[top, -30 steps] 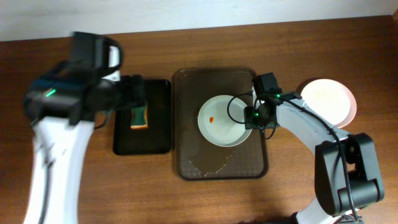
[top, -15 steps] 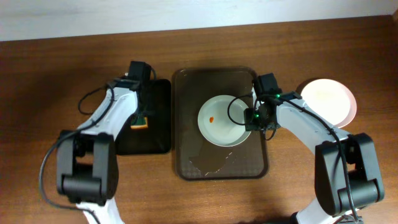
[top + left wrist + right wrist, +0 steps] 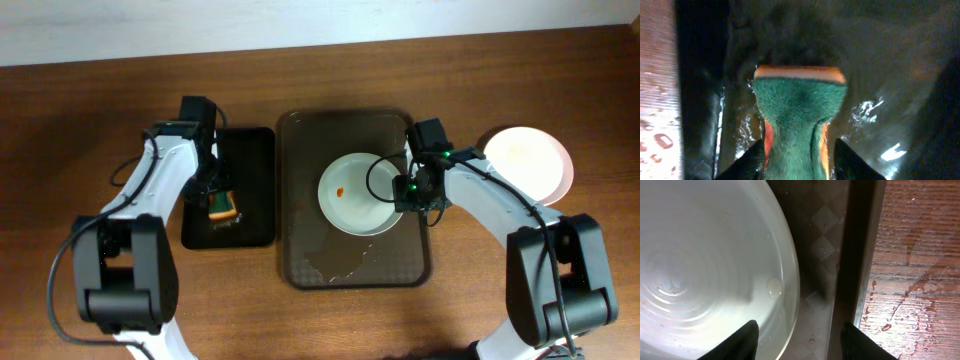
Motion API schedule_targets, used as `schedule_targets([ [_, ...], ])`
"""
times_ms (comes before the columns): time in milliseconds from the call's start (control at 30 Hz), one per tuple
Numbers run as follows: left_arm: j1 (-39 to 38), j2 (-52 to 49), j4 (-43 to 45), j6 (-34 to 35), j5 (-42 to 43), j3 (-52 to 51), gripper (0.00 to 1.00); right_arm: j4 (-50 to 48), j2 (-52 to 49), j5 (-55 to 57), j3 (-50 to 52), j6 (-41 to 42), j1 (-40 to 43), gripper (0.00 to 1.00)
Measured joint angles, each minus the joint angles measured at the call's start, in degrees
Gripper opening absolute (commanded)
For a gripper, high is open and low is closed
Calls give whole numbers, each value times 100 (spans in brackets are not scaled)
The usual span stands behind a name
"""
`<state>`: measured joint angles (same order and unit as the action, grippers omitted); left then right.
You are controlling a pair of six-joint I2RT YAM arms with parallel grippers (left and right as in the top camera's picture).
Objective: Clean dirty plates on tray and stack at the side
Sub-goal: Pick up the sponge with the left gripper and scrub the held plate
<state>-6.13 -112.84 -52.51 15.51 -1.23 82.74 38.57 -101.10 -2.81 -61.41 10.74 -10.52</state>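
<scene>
Sponge (image 3: 799, 107) is pinched in the left claw (image 3: 799, 155) over the black tray (image 3: 252, 222), right claw (image 3: 800, 332) spread around the rim of 1 plate (image 3: 705, 270).

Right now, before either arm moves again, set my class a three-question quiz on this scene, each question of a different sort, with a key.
1. True or false: the left gripper, shut on the sponge, is over the black tray.
2. Where does the speckled plate lie? A) on the black tray B) on the brown tray C) on the sponge
3. Fill in: the right gripper has its fingers on either side of the plate's ____.
Key: 1 true; 2 B; 3 rim.
</scene>
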Motion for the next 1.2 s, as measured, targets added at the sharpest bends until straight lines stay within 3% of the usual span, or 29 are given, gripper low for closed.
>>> schedule_targets([
  [100,0,59,160,-72,-66,-59,54,17,0,0,0,-2,0,54],
  [167,0,-4,494,-98,-92,-170,42,26,0,0,0,-2,0,55],
  [200,0,-98,785,-114,-111,-251,32,24,0,0,0,-4,0,55],
  [233,0,-221,907,-136,-114,-308,13,24,0,0,0,-2,0,55],
  [267,0,-332,960,-146,-120,-348,0,28,0,0,0,-2,0,54],
  [467,2,-439,824,-160,-76,-323,0,48,0,0,0,-4,0,54],
  [500,4,-437,695,-160,0,-295,5,52,0,0,0,-2,0,55],
  [533,4,-420,501,-160,96,-267,34,61,0,0,0,-4,0,54],
  [567,4,-369,356,-168,164,-267,44,63,0,0,0,-4,0,54],
  [600,2,-280,299,-153,221,-267,49,63,0,0,0,-7,0,55],
  [700,-7,42,192,-166,280,-251,52,61,0,0,0,-7,0,55],
  [833,-7,219,136,-160,278,-258,42,63,0,0,0,-11,0,55],
  [933,-20,221,352,-162,278,-669,29,63,0,0,0,-4,0,55],
  [1000,-61,223,708,-168,275,-1049,4,61,0,0,0,-4,0,55],
  [1033,-96,225,848,-181,264,-1182,0,63,0,0,0,-2,0,55],
  [1200,-164,278,837,-179,238,-1279,0,-24,0,2,0,-22,0,54],
])
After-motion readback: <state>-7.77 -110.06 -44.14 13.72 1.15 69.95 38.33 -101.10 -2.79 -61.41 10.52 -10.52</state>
